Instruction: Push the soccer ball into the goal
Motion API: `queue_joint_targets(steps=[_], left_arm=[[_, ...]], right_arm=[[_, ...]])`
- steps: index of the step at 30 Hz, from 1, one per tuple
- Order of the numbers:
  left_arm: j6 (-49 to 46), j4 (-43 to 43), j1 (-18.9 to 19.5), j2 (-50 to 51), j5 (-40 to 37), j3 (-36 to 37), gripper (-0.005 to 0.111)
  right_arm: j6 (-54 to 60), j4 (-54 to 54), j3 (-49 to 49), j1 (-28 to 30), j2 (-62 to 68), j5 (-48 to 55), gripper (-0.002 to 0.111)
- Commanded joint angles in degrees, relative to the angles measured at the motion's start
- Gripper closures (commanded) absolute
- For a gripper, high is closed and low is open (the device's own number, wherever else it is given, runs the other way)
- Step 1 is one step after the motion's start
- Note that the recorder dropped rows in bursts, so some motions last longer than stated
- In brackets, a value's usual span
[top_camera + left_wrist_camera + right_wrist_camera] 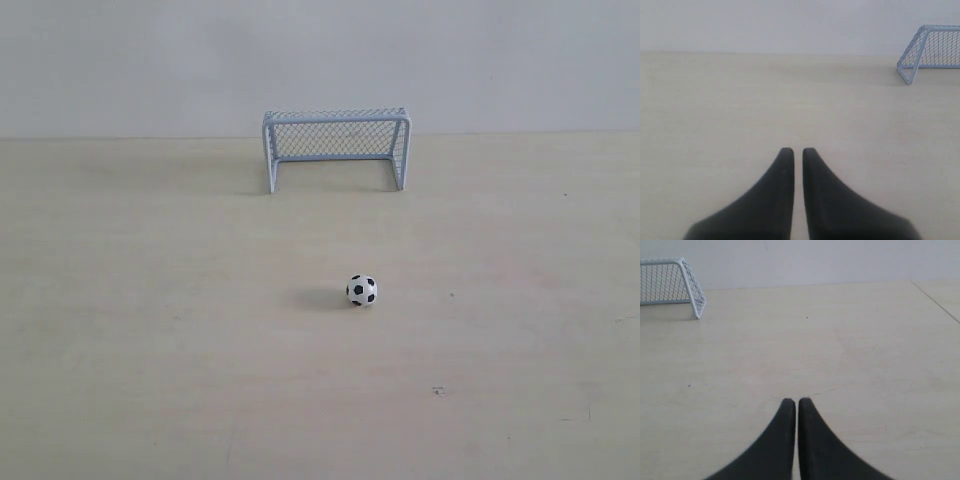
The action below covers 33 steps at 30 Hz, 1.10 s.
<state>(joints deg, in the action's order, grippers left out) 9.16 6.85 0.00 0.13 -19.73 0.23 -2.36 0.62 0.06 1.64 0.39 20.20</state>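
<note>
Black L tool (798, 150), R tool (797, 401): pinched

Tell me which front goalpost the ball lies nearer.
The exterior view's right post: the soccer ball sits right of the goal mouth's centre.

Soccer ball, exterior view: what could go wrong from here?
1. The soccer ball sits well short of the goal. An off-centre nudge could roll it wide of the posts.
2. Neither wrist view shows the ball, so the left tool and right tool, both shut, would approach it blind.
3. Too hard a push may bounce it back off the net.
</note>
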Motion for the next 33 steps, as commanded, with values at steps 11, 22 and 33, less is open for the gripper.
queue_joint_targets(steps=[11, 22, 33], left_arm=[[0.3, 0.1, 0.1, -0.1, 0.3, -0.2, 0.100], [0.3, 0.1, 0.1, -0.1, 0.3, -0.2, 0.100], [0.3, 0.1, 0.1, -0.1, 0.3, -0.2, 0.100]], right_arm=[[-0.2, -3.2, -6.1, 0.1, -0.4, 2.0, 0.108], [-0.3, -13.3, -16.3, 0.1, -0.4, 0.9, 0.108], [-0.7, -18.7, -16.3, 0.1, -0.4, 1.1, 0.108]])
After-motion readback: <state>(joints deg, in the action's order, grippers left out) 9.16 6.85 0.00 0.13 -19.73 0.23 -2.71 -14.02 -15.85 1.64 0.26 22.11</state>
